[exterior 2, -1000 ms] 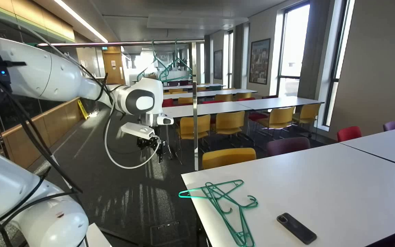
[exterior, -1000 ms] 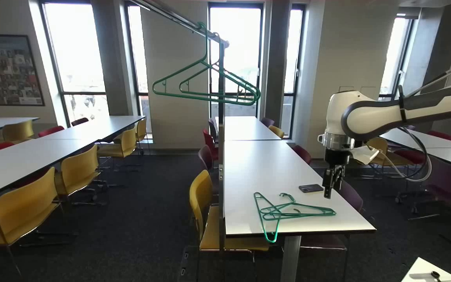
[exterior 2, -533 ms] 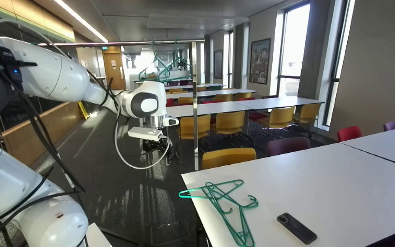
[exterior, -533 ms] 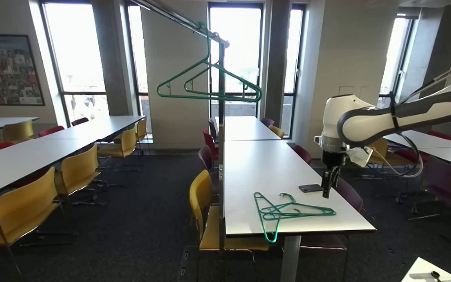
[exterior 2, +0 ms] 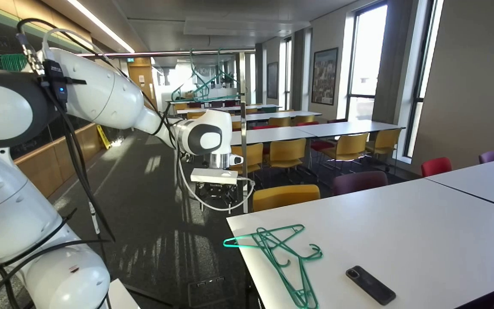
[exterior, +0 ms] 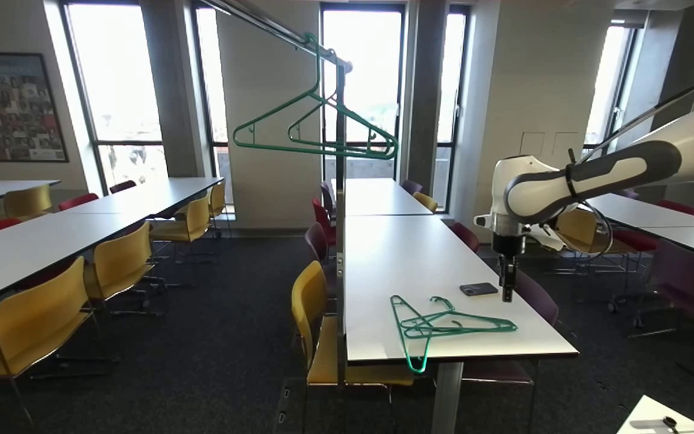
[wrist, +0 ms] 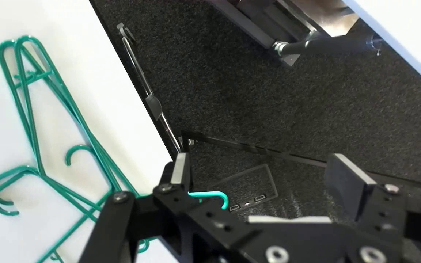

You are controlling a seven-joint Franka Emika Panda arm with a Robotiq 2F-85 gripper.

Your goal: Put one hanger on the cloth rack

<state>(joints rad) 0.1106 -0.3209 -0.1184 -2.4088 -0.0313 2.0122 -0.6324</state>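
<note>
Several green hangers lie in an overlapping pile on the white table's end, in both exterior views [exterior: 483,330] [exterior 2: 314,256] and at left in the wrist view [wrist: 86,126]. One hanger end sticks out past the table edge. The cloth rack is a thin metal post [exterior: 340,211] [exterior 2: 244,150] with a long top rail [exterior: 262,25] [exterior 2: 152,54]. Two green hangers [exterior: 299,149] [exterior 2: 219,100] hang near the rail's end. My gripper [exterior: 507,296] [exterior 2: 215,209] points down, open and empty, above the floor beside the table end. In the wrist view, its fingers [wrist: 263,170] are wide apart.
The white table [exterior: 395,253] [exterior 2: 401,231] carries a dark phone [exterior: 478,289] [exterior 2: 370,285] beyond the hangers. A yellow chair [exterior: 309,301] [exterior 2: 286,198] stands by the rack post. A purple chair [exterior: 537,298] stands at the table's other side.
The arm has moved toward the table and rack post, and the gripper has turned so both fingers show side by side in an exterior view. The hanging hangers sway slightly. The pile has not moved.
</note>
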